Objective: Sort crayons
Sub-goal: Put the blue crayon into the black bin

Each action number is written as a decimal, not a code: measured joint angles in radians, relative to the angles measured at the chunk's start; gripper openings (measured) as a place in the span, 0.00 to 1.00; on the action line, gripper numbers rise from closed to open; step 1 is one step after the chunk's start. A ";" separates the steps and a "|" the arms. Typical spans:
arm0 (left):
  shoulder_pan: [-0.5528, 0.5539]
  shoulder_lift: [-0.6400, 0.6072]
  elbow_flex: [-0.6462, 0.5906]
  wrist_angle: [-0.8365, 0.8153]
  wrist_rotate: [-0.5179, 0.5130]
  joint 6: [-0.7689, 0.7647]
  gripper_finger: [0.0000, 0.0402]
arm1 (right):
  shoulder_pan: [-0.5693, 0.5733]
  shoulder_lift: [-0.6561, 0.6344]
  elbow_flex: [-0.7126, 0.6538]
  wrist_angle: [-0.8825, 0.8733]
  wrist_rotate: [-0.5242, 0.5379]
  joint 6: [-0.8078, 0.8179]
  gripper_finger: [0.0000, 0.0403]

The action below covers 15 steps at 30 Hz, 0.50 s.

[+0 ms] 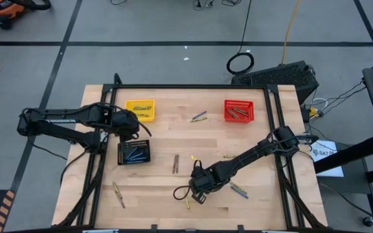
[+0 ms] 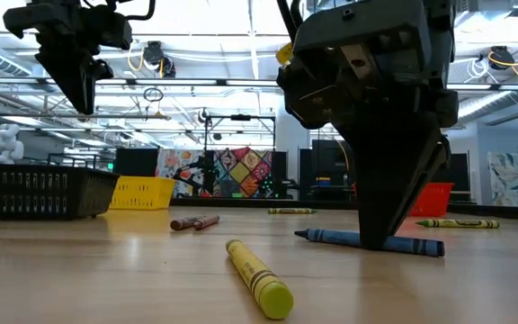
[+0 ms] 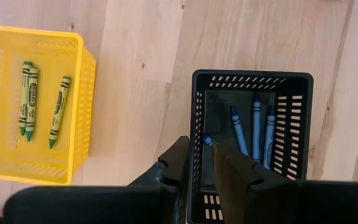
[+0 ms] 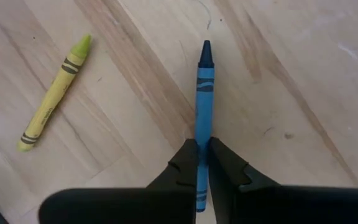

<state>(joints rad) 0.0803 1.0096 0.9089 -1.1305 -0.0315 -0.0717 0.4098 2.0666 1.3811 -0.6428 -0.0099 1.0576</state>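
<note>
Your right hand sits low at the centre bottom of the high view, fingers pinched shut on a blue crayon that lies flat on the counter. A yellow crayon lies near it, apart. Your left hand hovers at the left of the high view over the rim of the black basket, fingers narrowly parted and holding nothing; blue crayons lie inside. Beside it, the yellow basket holds green crayons, and the red basket at upper right holds others.
</note>
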 joint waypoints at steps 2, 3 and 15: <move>0.000 0.000 0.000 0.000 0.000 0.000 0.17 | -0.004 -0.015 0.000 0.013 -0.001 -0.006 0.00; 0.000 0.000 0.000 0.000 0.000 0.000 0.17 | -0.005 -0.022 0.000 0.022 -0.001 -0.013 0.00; 0.000 0.000 0.000 0.000 0.000 0.000 0.17 | -0.034 -0.140 -0.002 -0.038 0.073 -0.070 0.00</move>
<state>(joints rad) 0.0803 1.0092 0.9089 -1.1305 -0.0315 -0.0719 0.3761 1.9266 1.3788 -0.6810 0.0629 0.9880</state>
